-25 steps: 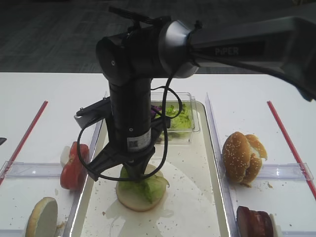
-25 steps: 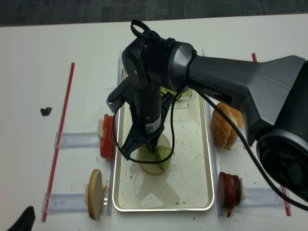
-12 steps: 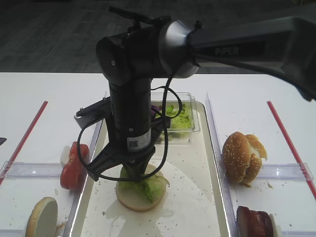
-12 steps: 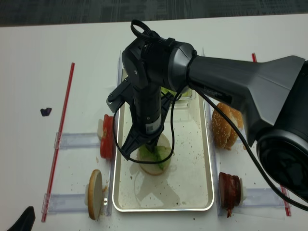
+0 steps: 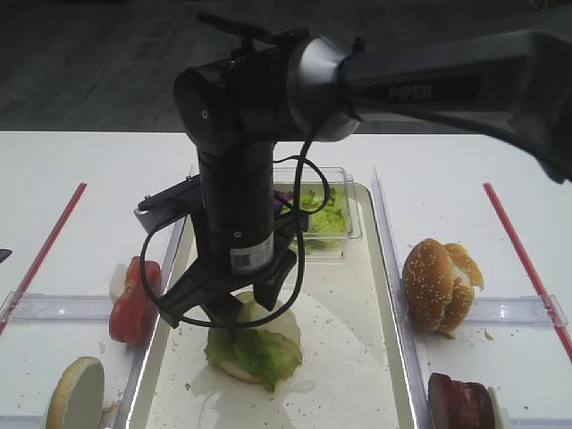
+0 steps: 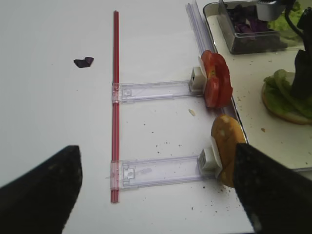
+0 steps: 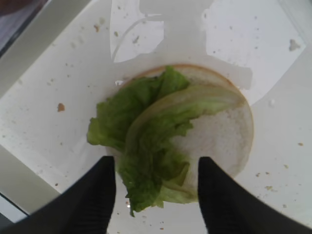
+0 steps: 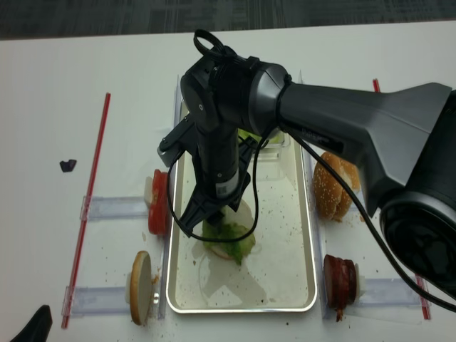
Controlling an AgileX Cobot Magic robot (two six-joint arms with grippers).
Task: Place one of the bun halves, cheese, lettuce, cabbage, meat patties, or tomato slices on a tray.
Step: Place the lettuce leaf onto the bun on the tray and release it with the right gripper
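White tabletop (image 8: pixel 57 85) under dark carpeted floor in background; red strips and clear plastic holders laid out either side of the tray (image 8: pixel 308 235).

Right gripper (image 7: pixel 157 187) poised directly over centre of tray, fingers (image 7: pixel 90 195) spread apart, nothing between them. Lettuce (image 7: pixel 146 141) lying loose across a cut-face bun half (image 7: pixel 224 134) on the tray floor, leaf draped over the near edge of the bread and just below the fingertips; contact with the pads not discernible. Same leaf seen from the high view (image 5: pixel 255 350) hanging slightly off the bun toward the camera.

Left gripper (image 6: pixel 156 187) hovering off to the left over bare table, fingers wide apart, empty.

Remaining stock noted: tomato slices (image 8: pixel 157 211) and another bun half (image 8: pixel 139 286) standing in holders left of tray; sesame bun (image 8: pixel 333 187) and meat patties (image 8: pixel 340 280) on right; clear tub (image 5: pixel 323 214) with green leaf and purple cabbage (image 6: pixel 243 23) at far end of tray.

Judged step: release of lettuce onto bun, placement essentially done. Next move likely a straight vertical lift of the right arm, fingers kept apart, so the leaf is not snagged or dragged off the bread; risk of leaf clinging to a pad.
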